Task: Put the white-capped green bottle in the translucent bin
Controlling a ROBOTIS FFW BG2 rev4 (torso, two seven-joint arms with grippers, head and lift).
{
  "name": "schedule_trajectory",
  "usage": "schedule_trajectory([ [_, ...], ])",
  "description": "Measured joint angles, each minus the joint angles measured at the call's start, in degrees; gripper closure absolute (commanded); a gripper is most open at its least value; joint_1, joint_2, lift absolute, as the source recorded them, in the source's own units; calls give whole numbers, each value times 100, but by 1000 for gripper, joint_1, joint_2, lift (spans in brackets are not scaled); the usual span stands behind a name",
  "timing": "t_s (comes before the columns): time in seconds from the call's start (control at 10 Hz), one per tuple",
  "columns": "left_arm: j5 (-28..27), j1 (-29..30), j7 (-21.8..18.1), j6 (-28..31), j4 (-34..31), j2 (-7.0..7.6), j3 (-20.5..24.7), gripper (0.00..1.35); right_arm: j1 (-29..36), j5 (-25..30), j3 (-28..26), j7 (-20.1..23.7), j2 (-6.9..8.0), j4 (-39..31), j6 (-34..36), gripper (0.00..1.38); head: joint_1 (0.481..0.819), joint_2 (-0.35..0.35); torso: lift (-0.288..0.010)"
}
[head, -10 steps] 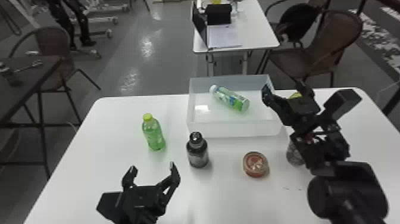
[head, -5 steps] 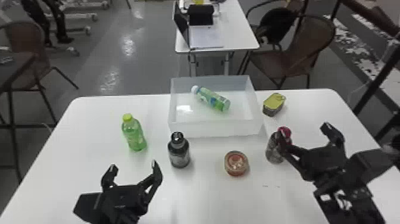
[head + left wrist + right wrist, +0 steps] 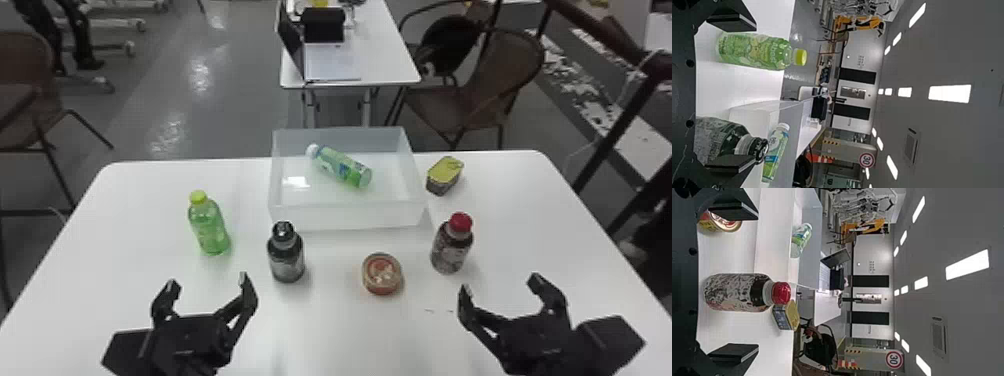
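Two open grippers point away from you, with the white-capped green bottle point(image 3: 342, 167) lying in the translucent bin point(image 3: 350, 216) beyond them.

Your left gripper point(image 3: 208, 282) and right gripper point(image 3: 500, 284) both hold their fingers spread wide over the near part of the white table point(image 3: 330, 330). Ahead of your left one stand the yellow-capped green bottle point(image 3: 210, 231) and, to its right, the black-capped bottle point(image 3: 286, 261); ahead of your right one stands the red-capped bottle point(image 3: 451, 250), with the round tin point(image 3: 382, 274) to its left. Farther out, well apart from both grippers and sideways between them, your white-capped one lies on its side, cap toward the far left. Just right of the bin sits the yellow-topped can point(image 3: 445, 172).
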Motion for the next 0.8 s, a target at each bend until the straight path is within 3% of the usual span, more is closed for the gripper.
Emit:
schedule_trajectory([
  [0.6,-79,35,0,62,-29,27,-13,127,-43,-75,-24,-301,53,-74,284,156,695,-9,-78],
  [0.8,-137,33,0,63,-35,30,0,127,6,199,-18,-678,74,-195,298,156,695,-19,-78],
])
